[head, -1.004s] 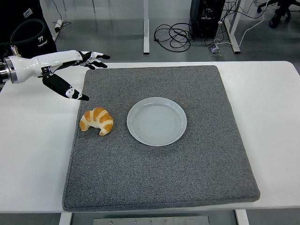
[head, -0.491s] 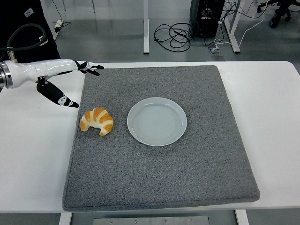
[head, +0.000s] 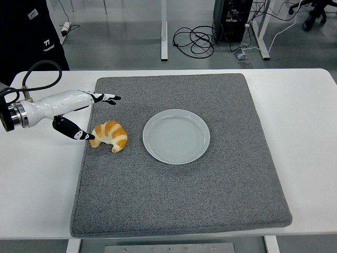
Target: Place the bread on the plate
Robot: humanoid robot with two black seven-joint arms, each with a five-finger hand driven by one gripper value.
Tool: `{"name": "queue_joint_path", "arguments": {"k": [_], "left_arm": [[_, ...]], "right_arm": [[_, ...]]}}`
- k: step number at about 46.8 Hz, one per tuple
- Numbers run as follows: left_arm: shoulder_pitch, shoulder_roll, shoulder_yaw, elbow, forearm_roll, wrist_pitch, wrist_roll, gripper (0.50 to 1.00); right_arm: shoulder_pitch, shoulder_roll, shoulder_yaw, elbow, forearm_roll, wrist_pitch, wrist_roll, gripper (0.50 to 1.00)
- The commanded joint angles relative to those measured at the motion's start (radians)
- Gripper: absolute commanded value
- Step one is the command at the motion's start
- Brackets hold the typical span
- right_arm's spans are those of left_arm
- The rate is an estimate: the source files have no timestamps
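A golden croissant lies on the left part of the grey mat. Just right of it sits an empty pale blue plate, near the mat's middle. My left hand comes in from the left edge, open, with its fingers stretched out above the croissant's far side and its thumb low at the croissant's left end. Nothing is in the hand. The right arm is out of view.
The grey mat covers most of the white table. Beyond the table's far edge are table legs, cables on the floor and a black unit. A dark-clothed person stands at the top left.
My left hand has come down and nearer, from the mat's far left corner to right beside the croissant, staying open. The croissant and plate have not moved.
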Motion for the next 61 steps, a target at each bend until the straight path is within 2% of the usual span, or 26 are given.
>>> {"name": "queue_joint_path", "arguments": {"k": [1,7,15,24,38,61], "left_arm": [[0.005,-0.011,0.017,0.019,-0.003,0.027,-0.012,0.899],[0.008,-0.053,0.019,0.077,-0.006,0.07,-0.032,0.899],[0.028,-0.09,0.017,0.125,-0.009,0.091,-0.038,0.899],[0.034,-0.099,0.019,0.143,-0.027,0.091,-0.038,0.899],[0.054,-0.156,0.019,0.215,-0.032,0.091,-0.052,0.899],[0.076,-0.212,0.019,0.252,-0.033,0.094,-0.058,0.899]], "right_arm": [[0.0,0.0,0.0,0.0,0.0,0.0,0.0,1.0],[0.0,0.0,0.0,0.0,0.0,0.0,0.0,1.0],[0.0,0.0,-0.001,0.0,0.0,0.0,0.0,1.0],[0.0,0.0,-0.001,-0.002,0.0,0.0,0.0,1.0],[0.0,0.0,-0.001,0.0,0.0,0.0,0.0,1.0],[0.0,0.0,0.0,-0.002,0.0,0.0,0.0,1.0]]}}
